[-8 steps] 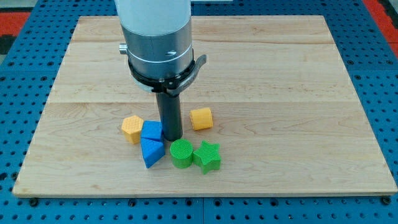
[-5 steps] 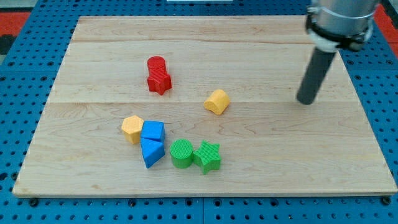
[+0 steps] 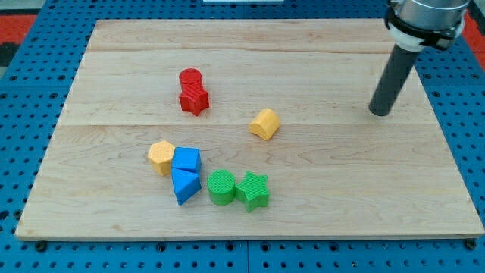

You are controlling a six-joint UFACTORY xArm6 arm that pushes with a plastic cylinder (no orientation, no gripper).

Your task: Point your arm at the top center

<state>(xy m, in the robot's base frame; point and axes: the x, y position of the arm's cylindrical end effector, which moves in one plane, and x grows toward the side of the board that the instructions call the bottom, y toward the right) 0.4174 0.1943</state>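
My tip (image 3: 378,112) rests on the wooden board (image 3: 303,45) at the view's right, far from all blocks. A red cylinder (image 3: 190,77) and a red star (image 3: 195,98) sit touching at upper left of centre. A yellow block (image 3: 264,123) lies near the middle. Lower down lie a yellow hexagon (image 3: 161,156), a blue cube (image 3: 186,160), a blue triangular block (image 3: 184,185), a green cylinder (image 3: 221,186) and a green star (image 3: 253,190), clustered together.
The board lies on a blue pegboard surface (image 3: 23,114). The arm's grey body (image 3: 424,15) enters from the view's top right corner.
My tip has moved from the block cluster to the board's right side, then slightly up and right. The yellow block near the middle has shifted right and up. The red blocks are uncovered.
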